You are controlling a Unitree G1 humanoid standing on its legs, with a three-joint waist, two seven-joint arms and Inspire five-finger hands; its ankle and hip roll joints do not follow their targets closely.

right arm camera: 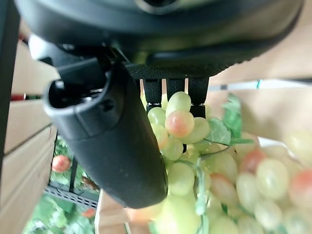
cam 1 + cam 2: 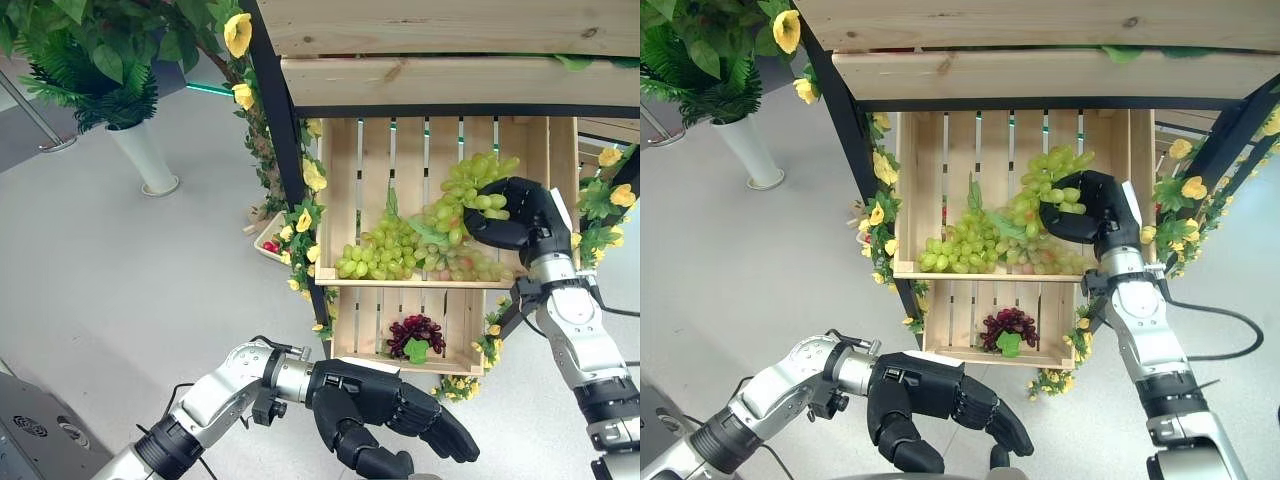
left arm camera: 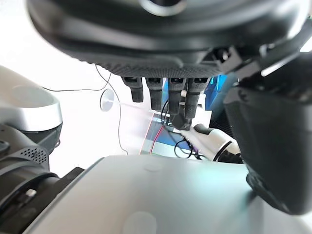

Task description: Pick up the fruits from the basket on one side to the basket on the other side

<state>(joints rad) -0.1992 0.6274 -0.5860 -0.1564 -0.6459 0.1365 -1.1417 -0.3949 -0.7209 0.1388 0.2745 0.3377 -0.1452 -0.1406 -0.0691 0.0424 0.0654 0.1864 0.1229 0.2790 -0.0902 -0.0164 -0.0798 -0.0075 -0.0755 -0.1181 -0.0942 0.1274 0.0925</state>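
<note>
Far left: a potted plant point(image 2: 100, 60) in a white vase point(image 2: 145, 155) stands on the pale floor point(image 2: 120, 290), well apart from the shelving.
Left hand point(image 2: 385, 410): hangs low and near, in front of the lower crate, fingers loosely bent, nothing in it.
Stand: a black post point(image 2: 285, 150) trimmed with yellow flowers point(image 2: 312, 175) runs up the left edge of the wooden crates.
Upper crate point(image 2: 335, 200): a slatted wooden box heaped with green grapes point(image 2: 385, 255), some blushed pink, lying along its near edge.
Lower crate point(image 2: 355, 325): below the upper one, holding a small bunch of dark red grapes point(image 2: 415, 330) with a green leaf.
Right hand point(image 2: 520, 225): reaches into the upper crate at its right side, fingers and thumb curled round the raised top of a green grape cluster point(image 1: 178, 126); the wrist view shows grapes pressed between thumb and fingers.
Far right: more yellow flowers and leaves on the right post point(image 2: 605, 200).
</note>
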